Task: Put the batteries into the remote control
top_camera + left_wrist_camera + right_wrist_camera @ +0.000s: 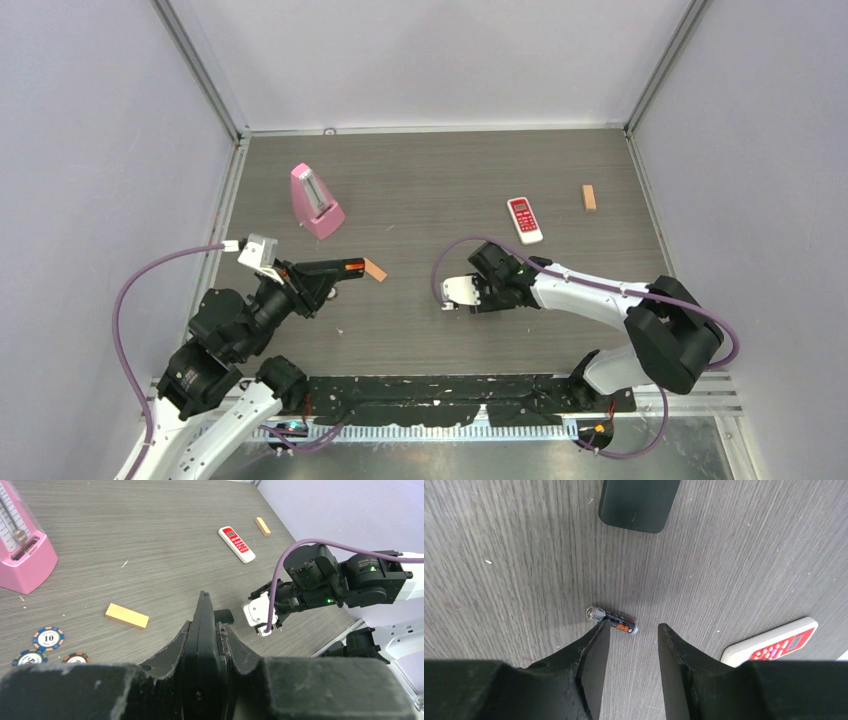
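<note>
Grey wood-grain table (430, 170) carries one battery (613, 620), lying flat just at one fingertip of the right gripper (634, 626), whose fingers stand apart over it; left gripper (206, 626) is clamped on a thin dark slab (202, 605), perhaps the black remote edge-on; a red-white remote (524, 219) lies well apart

One battery (613, 620), tiny thin cylinder, dark body with orange label and silver cap, lying flat and slantwise on the grey counter (499, 555), black remote control (333, 268), slim slab with an orange-red patch near its far end, clamped edge-on between the left fingers (172, 652)
</note>
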`<state>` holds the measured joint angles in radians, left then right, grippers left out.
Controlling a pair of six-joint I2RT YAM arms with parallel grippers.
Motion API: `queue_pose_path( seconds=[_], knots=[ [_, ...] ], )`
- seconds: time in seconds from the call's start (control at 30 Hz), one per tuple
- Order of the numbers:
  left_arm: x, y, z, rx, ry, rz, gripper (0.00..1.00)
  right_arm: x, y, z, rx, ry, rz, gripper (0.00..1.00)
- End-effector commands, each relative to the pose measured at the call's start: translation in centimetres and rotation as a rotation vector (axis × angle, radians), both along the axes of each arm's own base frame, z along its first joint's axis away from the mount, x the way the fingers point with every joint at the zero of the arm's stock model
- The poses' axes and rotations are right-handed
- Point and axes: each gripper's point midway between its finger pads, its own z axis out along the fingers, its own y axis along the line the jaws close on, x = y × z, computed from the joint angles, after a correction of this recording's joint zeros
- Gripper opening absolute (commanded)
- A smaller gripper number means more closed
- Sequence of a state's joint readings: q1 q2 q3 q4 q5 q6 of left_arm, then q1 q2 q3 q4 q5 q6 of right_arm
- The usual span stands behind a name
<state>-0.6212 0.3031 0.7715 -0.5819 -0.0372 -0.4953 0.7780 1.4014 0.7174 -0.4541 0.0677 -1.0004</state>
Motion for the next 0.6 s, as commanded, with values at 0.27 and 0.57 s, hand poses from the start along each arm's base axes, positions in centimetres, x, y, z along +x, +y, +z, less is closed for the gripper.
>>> queue_pose_path(
  seconds=[0.27,0.57],
  knots=[
    [0.3,0.6,1.1,-0.012,-0.034,0.033,0.0,3.3,-0.4,4.2,0.012,-0.207,-0.096,0.47],
    [0.5,0.4,0.8,-0.016,-0.016,0.039,0.0,1.7,-0.9,3.6,0.01,-0.172,-0.04,0.5]
  ],
)
